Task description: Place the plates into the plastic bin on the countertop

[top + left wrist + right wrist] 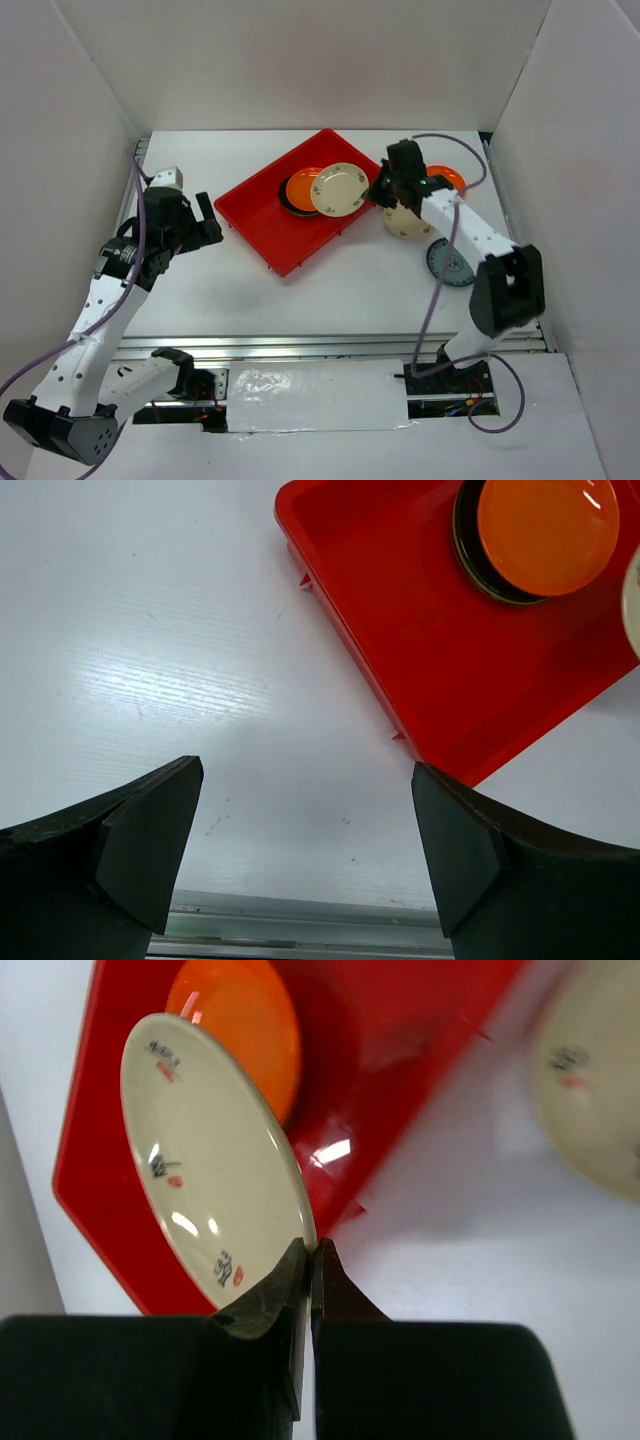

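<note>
Precariously, right pincer (311,1258) clamping beige plate (205,1150) by rim edge; thin grip risking slip onto orange plate (245,1020) beyond pincer. Left pincer (305,780) standing apart.

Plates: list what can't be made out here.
- Top view: the black plate shows only a rim under the orange plate in the bin.
- Top view: the right arm covers part of the patterned plate, its pattern too small to read.
- Right wrist view: the second beige plate is blurred and cut by the edge.
- Left wrist view: the beige plate is a sliver at the edge.
</note>
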Available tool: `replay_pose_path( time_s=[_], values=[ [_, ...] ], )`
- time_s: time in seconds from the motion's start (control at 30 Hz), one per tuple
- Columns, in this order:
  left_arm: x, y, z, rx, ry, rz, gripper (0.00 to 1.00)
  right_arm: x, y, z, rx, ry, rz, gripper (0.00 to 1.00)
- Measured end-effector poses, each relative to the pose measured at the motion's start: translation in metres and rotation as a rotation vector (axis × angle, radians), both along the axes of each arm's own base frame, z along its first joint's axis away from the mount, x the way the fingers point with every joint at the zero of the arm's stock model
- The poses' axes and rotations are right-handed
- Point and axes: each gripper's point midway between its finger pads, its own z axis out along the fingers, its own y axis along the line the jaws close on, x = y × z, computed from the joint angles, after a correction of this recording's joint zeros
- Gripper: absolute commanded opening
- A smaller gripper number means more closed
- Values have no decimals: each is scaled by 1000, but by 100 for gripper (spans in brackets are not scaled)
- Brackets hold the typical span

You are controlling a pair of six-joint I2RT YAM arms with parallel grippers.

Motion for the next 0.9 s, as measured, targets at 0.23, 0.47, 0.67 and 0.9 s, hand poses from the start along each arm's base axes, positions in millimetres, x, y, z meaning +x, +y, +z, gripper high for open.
replay_pose_path(
  time_s=[0.23, 0.47, 0.67, 0.9],
  values=[
    [0, -1, -44, 14, 109, -46, 99, 90, 47, -22, -11, 33, 111, 0],
    [2, 4, -56, -13, 138, -54, 99, 105, 59, -75, -22, 146, 165, 2],
    [2, 0, -55, -26, 125, -83, 99, 105, 71, -78, 18, 155, 222, 100],
    [3, -3, -51, -35, 106, -102, 99, 92, 83, -53, 24, 89, 268, 100]
  ],
)
